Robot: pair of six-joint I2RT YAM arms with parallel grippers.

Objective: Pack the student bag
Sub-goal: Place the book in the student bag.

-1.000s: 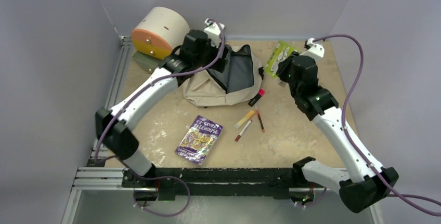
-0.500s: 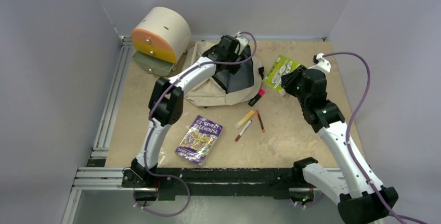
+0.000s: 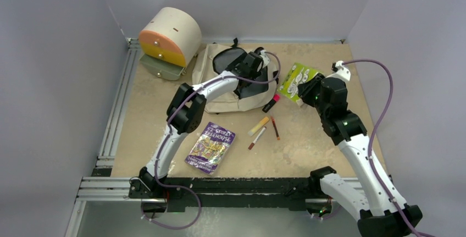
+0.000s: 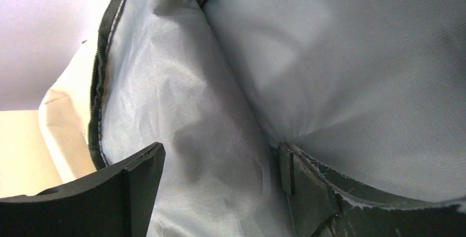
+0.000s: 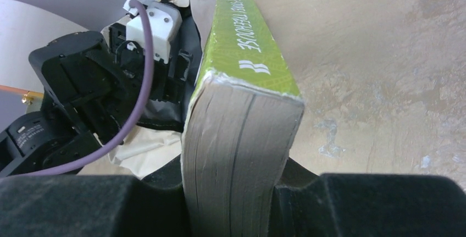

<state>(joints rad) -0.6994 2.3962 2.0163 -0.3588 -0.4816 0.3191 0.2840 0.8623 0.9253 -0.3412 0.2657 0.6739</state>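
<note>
Poking into the open mouth of the student bag (image 3: 218, 98), the left gripper (image 4: 220, 163) has its jaws spread wide, with only the grey lining (image 4: 340, 55) between them and nothing pinched. The bag sits at the far middle of the table (image 3: 313, 149), just beside the cream-and-orange drawer unit (image 3: 167, 36). The right gripper (image 5: 233, 193) is clamped on a green paperback (image 5: 244, 55), near the bag's right side.

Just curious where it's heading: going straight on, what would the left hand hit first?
Most likely the grey lining inside the open student bag, which the left hand points into; how far off is hard to judge.
</note>
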